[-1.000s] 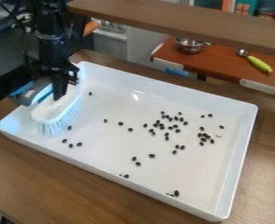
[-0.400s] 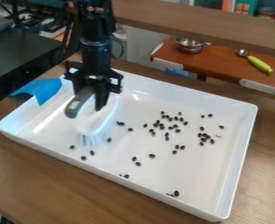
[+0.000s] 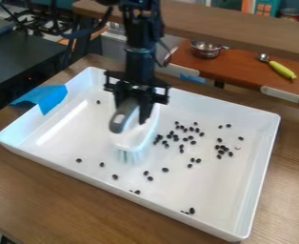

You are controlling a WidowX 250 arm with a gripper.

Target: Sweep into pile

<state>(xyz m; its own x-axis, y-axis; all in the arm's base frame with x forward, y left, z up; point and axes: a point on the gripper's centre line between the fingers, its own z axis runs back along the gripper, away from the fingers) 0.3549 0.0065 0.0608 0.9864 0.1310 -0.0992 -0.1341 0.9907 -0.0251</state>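
Brush (image 3: 134,137) and gripper (image 3: 132,112) shifted right since the earlier frames, to left of the tray's (image 3: 257,174) centre

The fingers are closed on the brush, with the grey handle (image 3: 119,121) between them. The brush has a white head and pale bristles (image 3: 128,155) facing down to the tray floor. Its long axis runs roughly along the tray's short edges, the bristled end towards the near long edge; the grey handle slants the same way.

The white tray holds dark beans (image 3: 185,139). Some lie just beside the brush's right side, in a loose cluster across the middle; a smaller group sits near the right short edge, and others are strewn towards the near long edge. Blue tape (image 3: 50,98) hangs over the left short edge. Beyond the table (image 3: 50,198), a metal pot (image 3: 205,50) and a green-handled utensil (image 3: 282,70) rest on a reddish-brown surface (image 3: 241,67).
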